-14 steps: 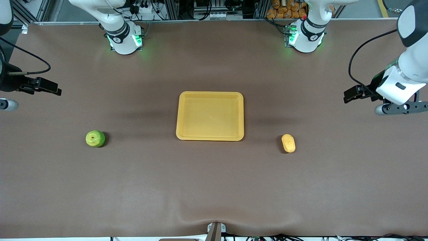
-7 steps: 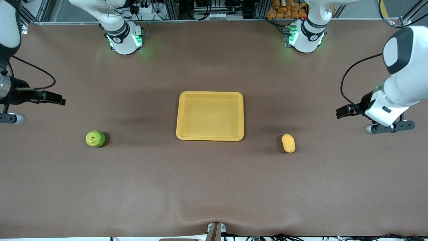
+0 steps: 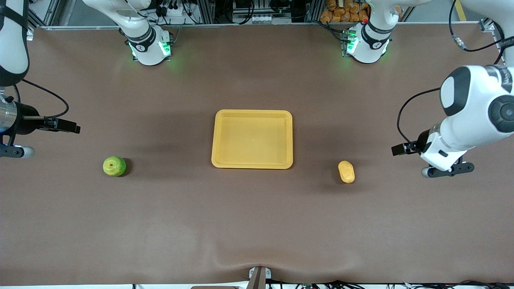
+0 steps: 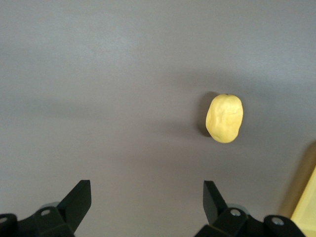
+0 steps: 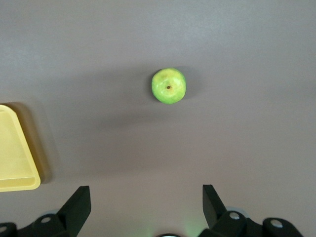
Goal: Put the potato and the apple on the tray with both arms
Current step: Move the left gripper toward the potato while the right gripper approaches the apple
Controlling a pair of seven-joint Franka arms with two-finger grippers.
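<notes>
The yellow-orange tray (image 3: 252, 139) lies empty at the table's middle. The green apple (image 3: 114, 165) sits on the mat toward the right arm's end, slightly nearer the camera than the tray. The yellow potato (image 3: 346, 171) lies toward the left arm's end. My left gripper (image 3: 445, 170) hovers over bare mat beside the potato, toward the table's end. In the left wrist view it (image 4: 146, 197) is open and empty, with the potato (image 4: 224, 118) and a tray corner (image 4: 306, 207) ahead. My right gripper (image 3: 14, 151) hovers over the table's end; it (image 5: 146, 200) is open, with the apple (image 5: 169, 86) and tray (image 5: 15, 158) in view.
The brown mat (image 3: 257, 224) covers the whole table, with a small ripple (image 3: 257, 261) at its front edge. The arm bases (image 3: 150, 48) (image 3: 367, 44) stand along the table's edge farthest from the camera. Orange items (image 3: 345, 10) lie off the table past that edge.
Both hands have swung in from the table's ends and lower in the front view, the left one toward the potato, the right one toward the apple. Apple, potato and tray have not moved.
</notes>
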